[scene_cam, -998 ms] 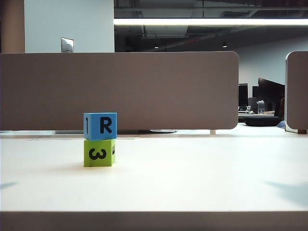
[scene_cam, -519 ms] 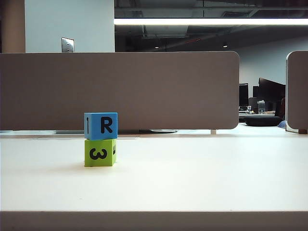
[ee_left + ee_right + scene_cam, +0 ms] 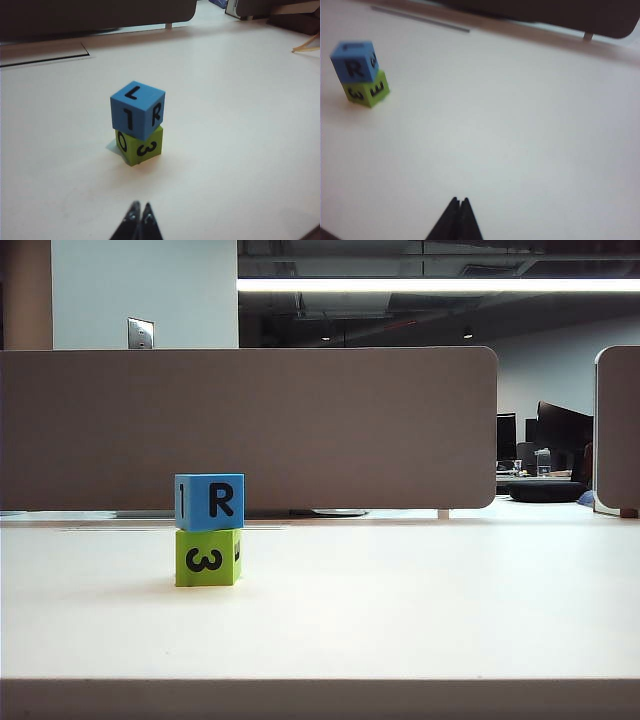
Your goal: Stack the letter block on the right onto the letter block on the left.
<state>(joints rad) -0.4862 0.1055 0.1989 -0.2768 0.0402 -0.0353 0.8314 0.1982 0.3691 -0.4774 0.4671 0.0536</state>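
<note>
**Blue block sits on green; both arms clear of the stack**

The white surface fills the exterior view and carries only the stack, on its left half, in front of the grey divider panel. Neither arm shows in that view.

The blue letter block rests squarely on the green block, its R facing the camera above the green block's 3. In the left wrist view the blue block overhangs the green one slightly at one corner but sits flat. By the look of it the stacking itself is done.

The left gripper hangs well back from the stack with its jaws clenched together and nothing between them. The right gripper is farther off still, the stack small at the far side of its view; its jaws are likewise pressed tight and empty.

What remains is a clean withdrawal. I would judge it best to keep both arms moving away from the blocks, well above the surface, with no sweep across the stack, since the light cube on top would likely topple at a nudge.

Against the exterior picture from a second ago, the faint shadows at the lower left and right of the surface are gone, while the stack has not shifted.
</note>
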